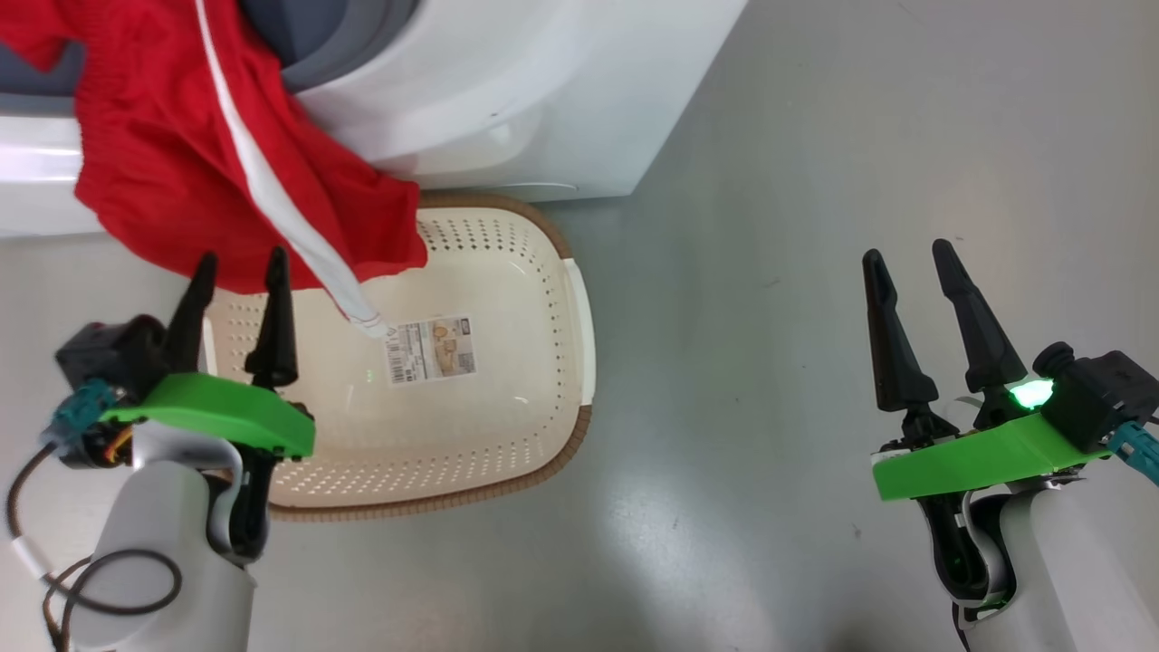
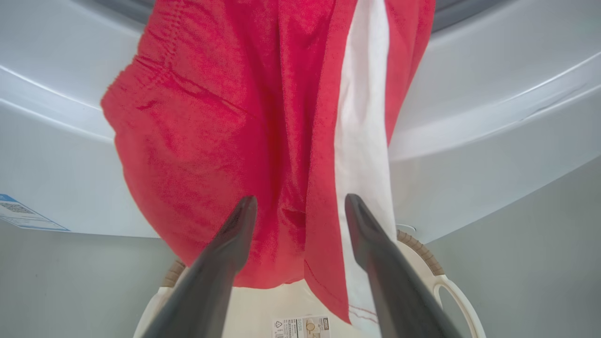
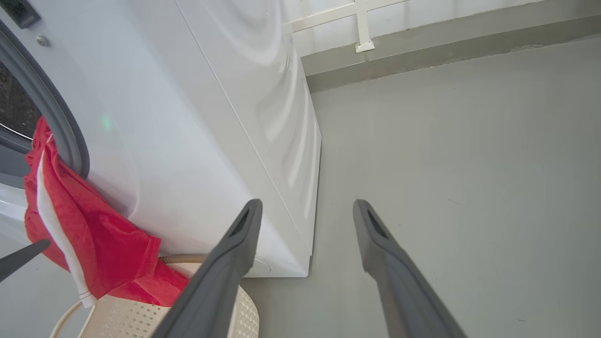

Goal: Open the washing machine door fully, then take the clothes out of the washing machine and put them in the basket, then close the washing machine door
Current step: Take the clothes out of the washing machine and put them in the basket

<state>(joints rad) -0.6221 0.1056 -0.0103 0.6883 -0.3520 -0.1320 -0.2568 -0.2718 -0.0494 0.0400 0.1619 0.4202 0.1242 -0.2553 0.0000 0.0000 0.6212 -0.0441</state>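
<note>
The red clothes (image 1: 181,154) with a white stripe hang out of the washing machine (image 1: 507,91) opening, down its white front. Their lower end dangles over the cream basket (image 1: 543,299) on the floor below. My left gripper (image 1: 242,258) is open, its tips just at the cloth's lower edge above the basket's left side. In the left wrist view the clothes (image 2: 225,141) hang just beyond the open left gripper (image 2: 300,199), with nothing pinched. My right gripper (image 1: 908,251) is open and empty over bare floor, far right of the basket. The washing machine door is out of view.
The grey gasket ring (image 3: 56,122) frames the drum opening above the clothes (image 3: 94,249). A label sticker (image 1: 433,349) lies on the basket's bottom. A blue sticker (image 2: 23,213) sits on the machine's front. Grey floor (image 1: 770,407) stretches right of the basket to a wall skirting (image 3: 422,47).
</note>
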